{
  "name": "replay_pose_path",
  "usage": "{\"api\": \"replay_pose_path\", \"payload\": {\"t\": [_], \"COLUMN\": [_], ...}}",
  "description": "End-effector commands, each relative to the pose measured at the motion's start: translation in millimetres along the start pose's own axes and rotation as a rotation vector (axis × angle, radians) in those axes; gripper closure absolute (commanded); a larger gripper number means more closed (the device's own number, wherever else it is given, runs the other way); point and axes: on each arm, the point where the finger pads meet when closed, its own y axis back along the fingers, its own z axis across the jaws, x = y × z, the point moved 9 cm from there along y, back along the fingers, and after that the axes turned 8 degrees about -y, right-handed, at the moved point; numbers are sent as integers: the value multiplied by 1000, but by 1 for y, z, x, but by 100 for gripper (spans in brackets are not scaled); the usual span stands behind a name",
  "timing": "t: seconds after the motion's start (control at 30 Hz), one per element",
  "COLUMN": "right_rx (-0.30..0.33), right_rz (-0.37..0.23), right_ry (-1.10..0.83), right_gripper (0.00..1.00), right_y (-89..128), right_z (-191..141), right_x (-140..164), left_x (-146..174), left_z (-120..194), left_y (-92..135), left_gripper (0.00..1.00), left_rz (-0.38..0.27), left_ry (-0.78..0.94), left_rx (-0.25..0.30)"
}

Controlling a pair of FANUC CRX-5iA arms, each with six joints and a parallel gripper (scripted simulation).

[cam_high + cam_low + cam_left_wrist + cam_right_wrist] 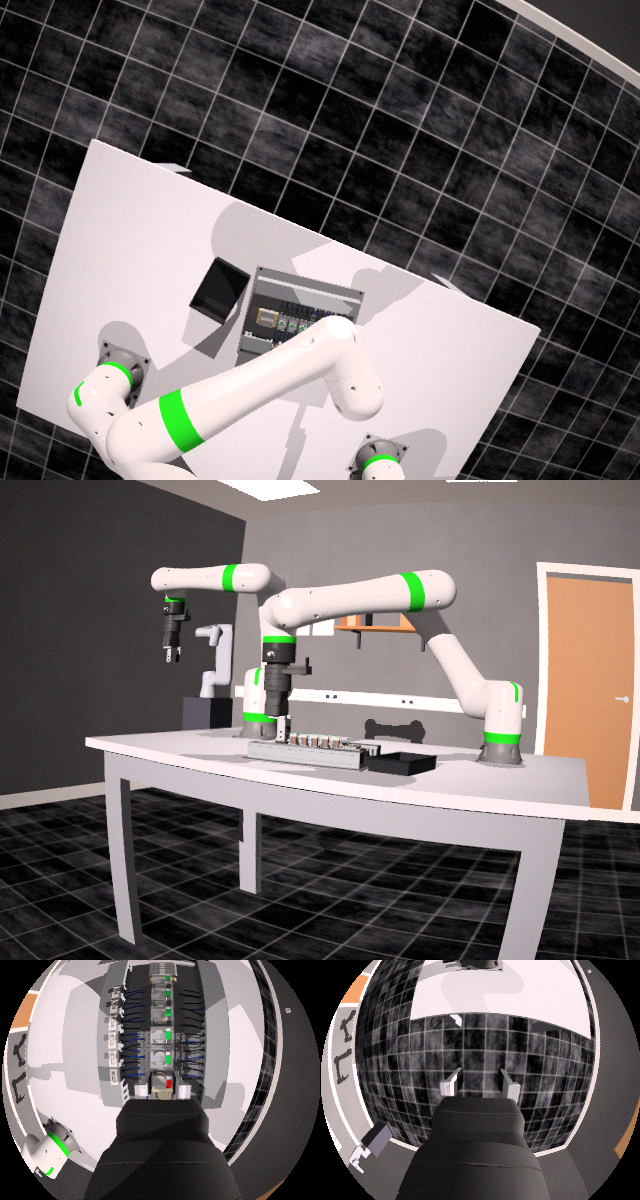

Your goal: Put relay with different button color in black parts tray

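Observation:
The relay panel [305, 285] [305, 754] [215, 1050] looks flat on the table, as far as its visible side shows. The relay with the red button [169, 1084] is at the row's near end in the left wrist view. My left gripper [282, 736] [162, 1078] is shut on it, one finger on each side, low over the panel. The relay appears in line with the row; whether it has risen is unclear. The green-button relays [314, 740] [160, 1057] look upright. The black parts tray [219, 290] [403, 764] stands beside the panel's other end. My right gripper [173, 655] [480, 1075] is open and empty.
The left arm [253, 379] [356, 596] reaches over the panel and hides part of it in the top view. Blue wires [134, 1037] and grey side walls flank the relay row. The right gripper hangs high, away from the panel, with floor tiles [485, 1050] below it.

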Motion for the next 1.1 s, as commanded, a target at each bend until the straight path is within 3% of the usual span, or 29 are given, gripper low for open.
{"api": "replay_pose_path", "payload": {"t": [0.0, 0.53, 0.83, 1.07], "right_rx": [0, 0, 0, 0], "right_rz": [-2, -2, -2, -2], "right_ry": [0, 0, 0, 0], "right_gripper": [0, 0, 0, 0], "right_y": [1, 1, 1, 1], "right_z": [0, 0, 0, 0], "right_x": [0, 0, 0, 0], "left_x": [0, 0, -1, -1], "left_z": [0, 3, -1, -1], "left_y": [1, 2, 2, 2], "left_gripper": [100, 100, 100, 100], "left_rz": [-2, -6, 1, 2], "left_ry": [0, 0, 0, 0], "left_rx": [-1, 25, -25, -27]}}
